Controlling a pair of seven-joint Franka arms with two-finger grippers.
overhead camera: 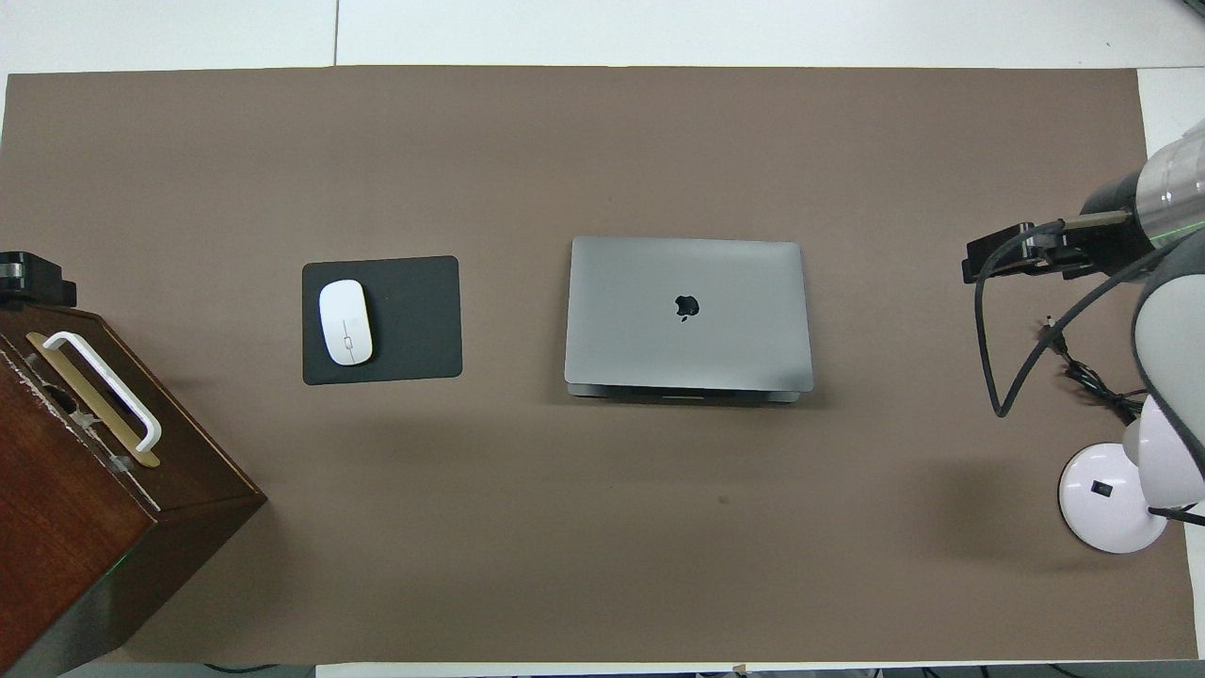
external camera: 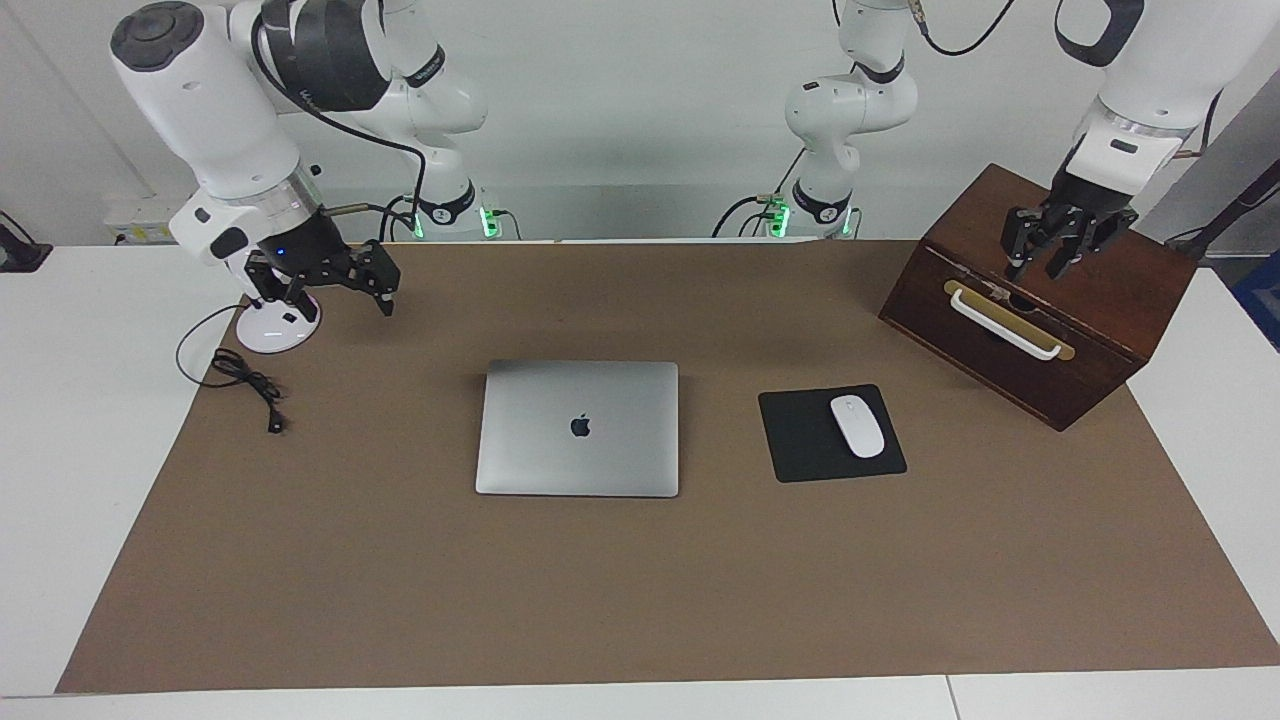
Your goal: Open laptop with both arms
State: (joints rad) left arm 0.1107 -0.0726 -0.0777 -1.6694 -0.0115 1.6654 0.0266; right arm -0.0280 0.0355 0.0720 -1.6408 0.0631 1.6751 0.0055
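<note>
One white desk (external camera: 60, 420) carries one brown mat (external camera: 640, 580) that covers most of it. One dark wooden box (external camera: 1040, 300) with a white handle stands at the left arm's end of the desk. One closed silver-grey laptop (external camera: 578, 428) lies flat at the middle of the mat, apple logo up. Just beside it, toward the left arm's end, lies one black mouse pad (external camera: 805, 440) with one white mouse (external camera: 857, 426) on it. One white round lamp base (external camera: 277, 325) and one black cable (external camera: 245, 385) sit at the right arm's end.

There are two arms, both well apart from the laptop. The left gripper (external camera: 1050, 262) hangs over the wooden box, its fingers drawn partly together with a narrow gap, holding nothing. The right gripper (external camera: 335, 295) hangs over the mat near the right arm's end, fingers spread wide, holding nothing. The laptop lies between the two grippers, touched by neither.
</note>
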